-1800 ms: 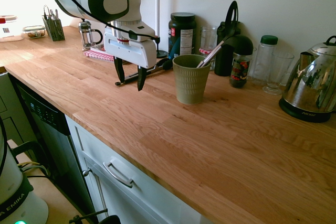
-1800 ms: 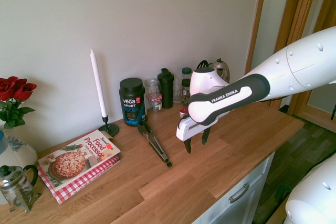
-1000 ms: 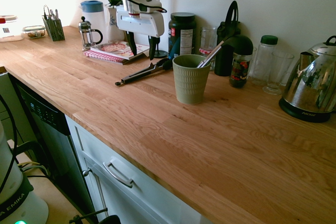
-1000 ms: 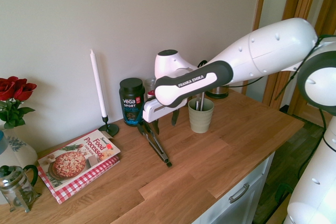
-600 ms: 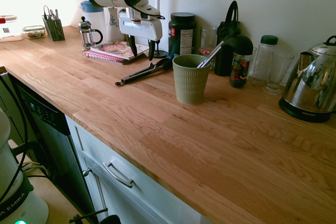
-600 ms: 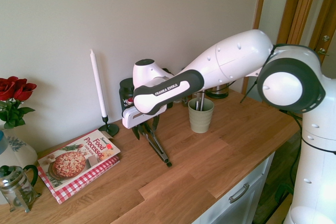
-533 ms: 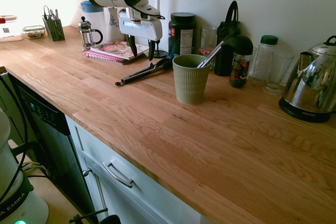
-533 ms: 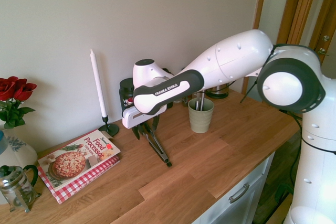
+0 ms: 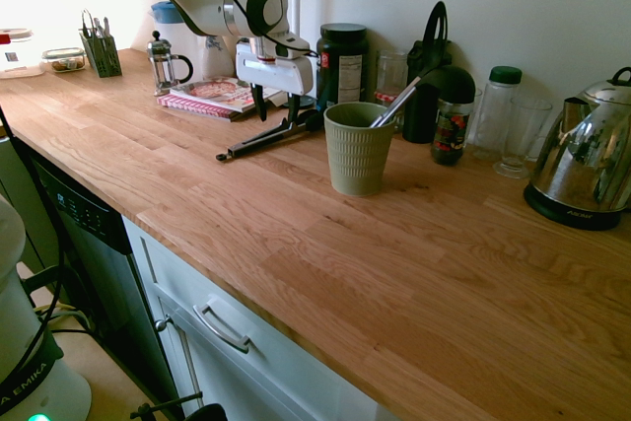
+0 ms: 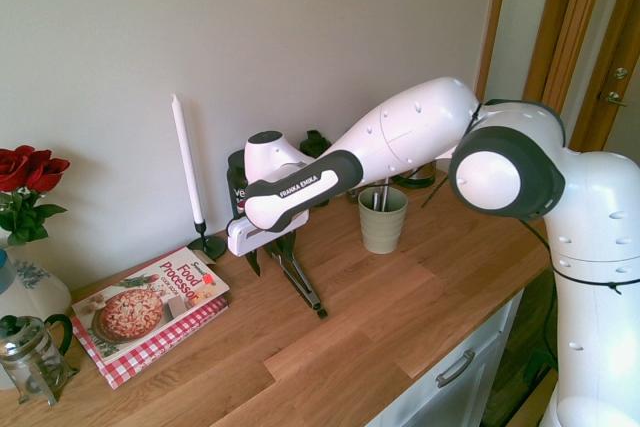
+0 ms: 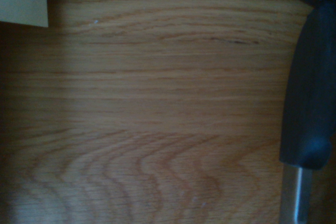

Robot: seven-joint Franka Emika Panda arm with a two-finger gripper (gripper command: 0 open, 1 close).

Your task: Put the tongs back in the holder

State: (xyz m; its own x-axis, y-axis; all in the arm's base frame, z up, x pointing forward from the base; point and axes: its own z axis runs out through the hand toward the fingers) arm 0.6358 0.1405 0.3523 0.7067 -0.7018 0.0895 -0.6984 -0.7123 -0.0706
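1. Gripper [image 9: 276, 107]: points straight down, jaws spread wide, nothing between them.
2. Tongs [image 9: 266, 136]: flat on the wooden countertop [image 9: 414, 263], below the spread jaws near their black-tipped end; whether a finger touches them cannot be told (a black tip and silver arm show close up in the wrist view).
3. Holder [image 9: 358, 148]: olive-green ribbed cup, upright, well apart from the jaws, on the side away from the cookbook [image 10: 150, 302]; a silver utensil handle [image 9: 396, 103] leans inside.
4. Dark tub [image 9: 342, 61]: just behind the jaws, by the wall.
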